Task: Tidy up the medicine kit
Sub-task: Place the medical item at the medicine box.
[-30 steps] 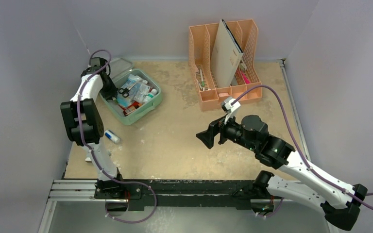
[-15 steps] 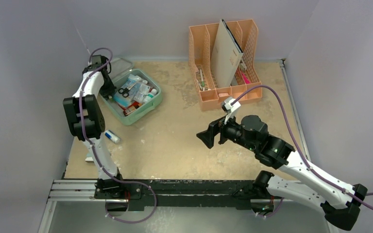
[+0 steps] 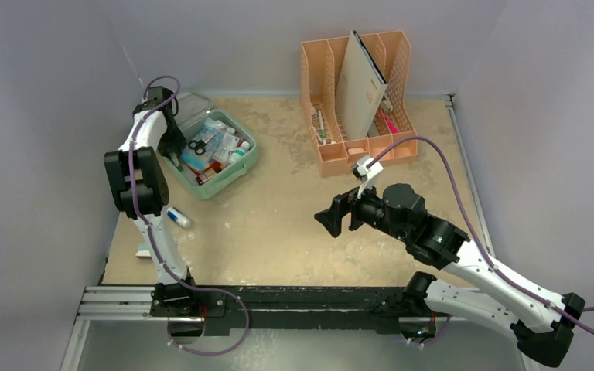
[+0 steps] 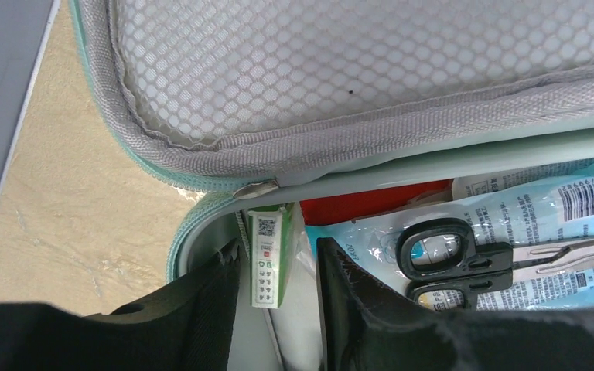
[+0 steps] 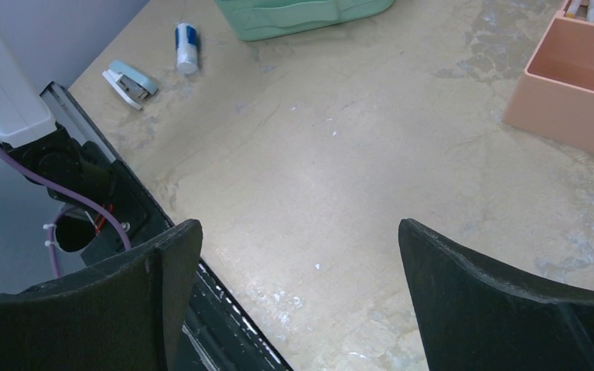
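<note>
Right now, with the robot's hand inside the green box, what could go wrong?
The left gripper sits in a corner of the medicine kit with a small carton standing between its open fingers; lifting away could snag and tip it. The scissors lie loose on packets close beside one finger, so a sideways move may knock them. A little tube is on the table outside the kit and might get forgotten.

left gripper (image 4: 278,313): jaws are seen parted | small green-and-white box (image 4: 267,255): stood upright between the fingers, inside the medicine kit (image 4: 179,243), a gap is left on one side | black-handled scissors (image 4: 445,259): laid on blue-and-white packets (image 4: 557,205) | mesh pocket (image 4: 356,62): seen above, in the lid
</note>
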